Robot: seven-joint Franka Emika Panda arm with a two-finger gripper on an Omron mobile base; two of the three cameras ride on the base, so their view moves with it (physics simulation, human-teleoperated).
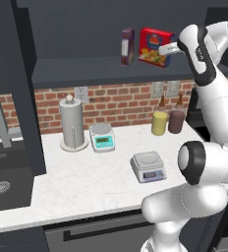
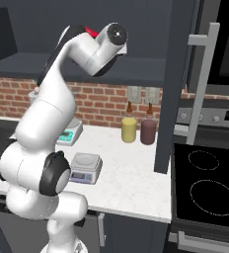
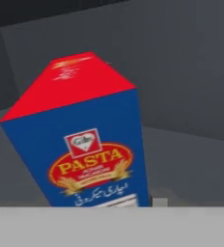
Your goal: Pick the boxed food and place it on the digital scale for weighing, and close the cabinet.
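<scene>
Two boxes up on the cabinet shelf [image 1: 86, 69], purple box [image 1: 128, 46] just beside the pasta box [image 1: 153, 45], jaws pressed against it, their grip impossible to tell.

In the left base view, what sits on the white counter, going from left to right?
Paper towel holder → teal-and-white scale → grey scale → yellow bottle → dark red bottle.
</scene>
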